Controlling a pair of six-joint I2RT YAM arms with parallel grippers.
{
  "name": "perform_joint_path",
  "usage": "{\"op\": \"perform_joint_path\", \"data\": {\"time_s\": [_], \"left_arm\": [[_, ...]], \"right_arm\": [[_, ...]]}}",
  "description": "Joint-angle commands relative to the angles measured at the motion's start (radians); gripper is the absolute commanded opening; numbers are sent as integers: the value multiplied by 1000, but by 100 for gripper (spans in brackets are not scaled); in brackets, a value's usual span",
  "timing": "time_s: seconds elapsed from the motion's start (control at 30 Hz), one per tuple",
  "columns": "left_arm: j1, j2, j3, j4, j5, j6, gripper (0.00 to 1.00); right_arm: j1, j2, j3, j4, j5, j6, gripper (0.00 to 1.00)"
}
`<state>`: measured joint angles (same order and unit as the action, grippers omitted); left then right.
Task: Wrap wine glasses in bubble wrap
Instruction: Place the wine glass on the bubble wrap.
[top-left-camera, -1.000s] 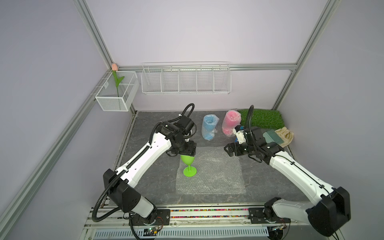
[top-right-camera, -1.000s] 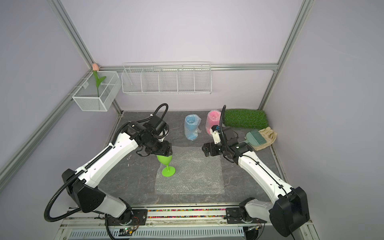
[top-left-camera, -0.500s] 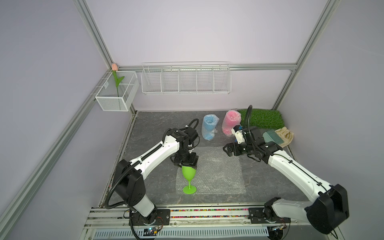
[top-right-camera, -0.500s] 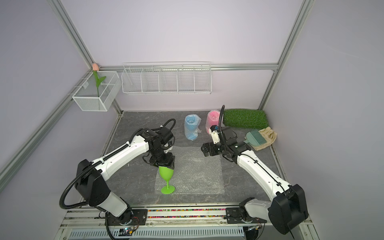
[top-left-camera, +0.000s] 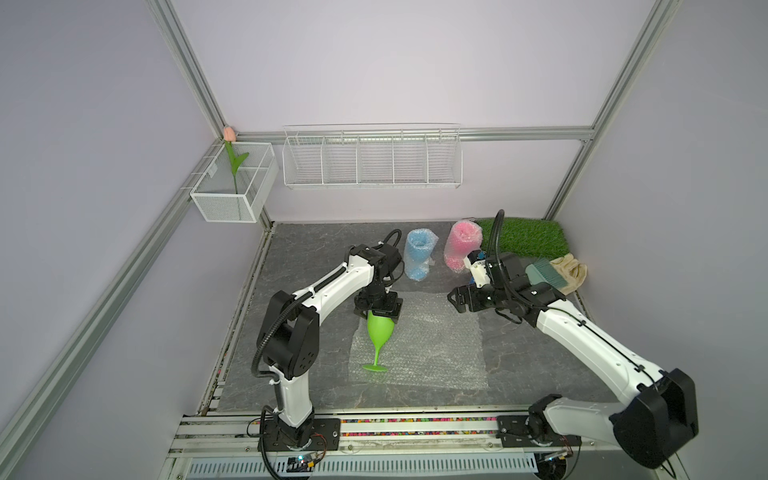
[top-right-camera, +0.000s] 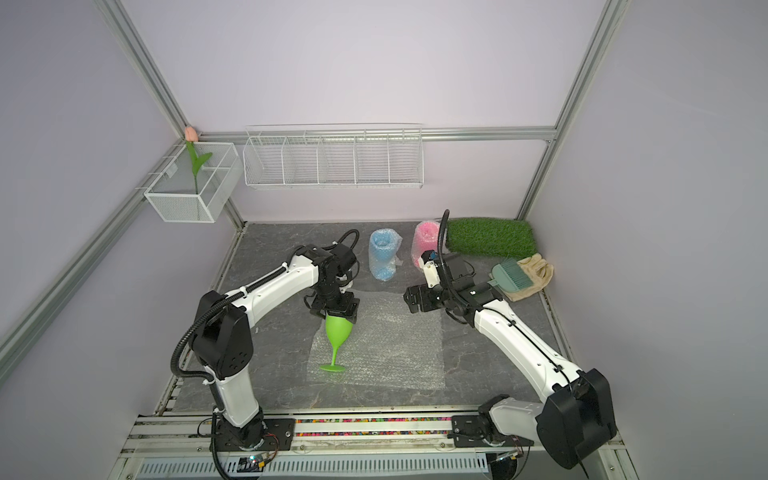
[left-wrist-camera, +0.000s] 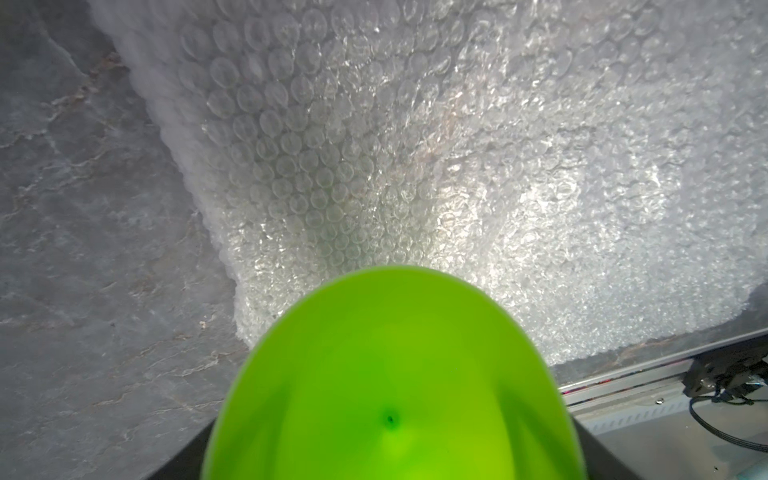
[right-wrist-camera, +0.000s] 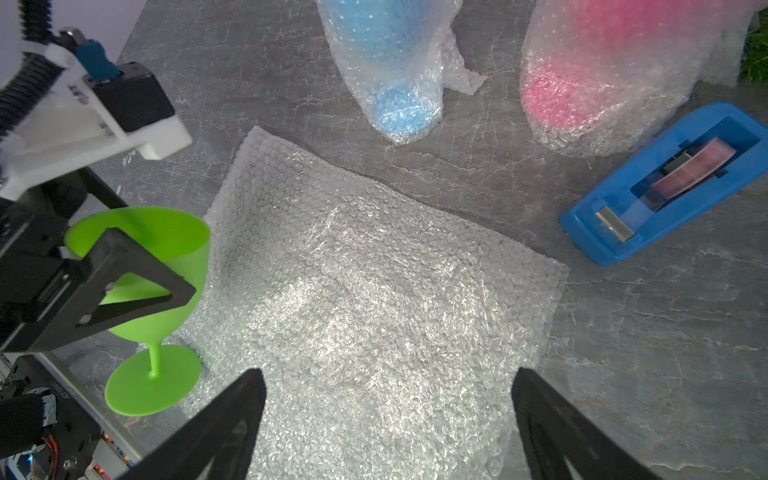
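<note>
While your left gripper (top-left-camera: 379, 311) straddles the green goblet's (top-left-camera: 380, 332) bowl, pinch or not you cannot tell, its foot stands at the bubble wrap sheet's (top-left-camera: 432, 345) edge. Your right gripper (right-wrist-camera: 386, 374) hangs spread wide. The wall mesh basket (top-left-camera: 224, 208) holds one tulip (top-left-camera: 229, 134).

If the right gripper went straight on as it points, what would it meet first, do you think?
Probably the flat bubble wrap sheet, lying ahead of the right gripper; the green glass stands aside.

A green goblet (top-left-camera: 379, 332) tilts at seven o'clock on a flat bubble wrap sheet (top-left-camera: 436, 353); a blue goblet (top-left-camera: 419, 255) and pink goblet (top-left-camera: 461, 245) sit wrapped beyond its twelve o'clock edge.
</note>
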<state>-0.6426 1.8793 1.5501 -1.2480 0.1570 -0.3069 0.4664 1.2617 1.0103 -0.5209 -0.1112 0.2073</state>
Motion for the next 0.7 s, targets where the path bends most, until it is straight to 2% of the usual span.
{"op": "perform_joint_path", "data": {"time_s": [0.0,0.27,0.37,0.43,0.67], "left_arm": [[16,38,18,36,-8,16,87],[41,108,15,130,10,4,91],[49,117,14,155,22,-4,95],[51,106,18,156,15,-8,100],[61,-23,47,114,-14,-11,99]], "right_arm": [[-2,-13,20,-30,17,-24,96],[-2,-30,21,-51,27,-33,95],[1,-39,19,-58,23,-32,95],[5,-48,17,-62,13,-21,95],[33,-51,5,-50,-27,42,96]]}}
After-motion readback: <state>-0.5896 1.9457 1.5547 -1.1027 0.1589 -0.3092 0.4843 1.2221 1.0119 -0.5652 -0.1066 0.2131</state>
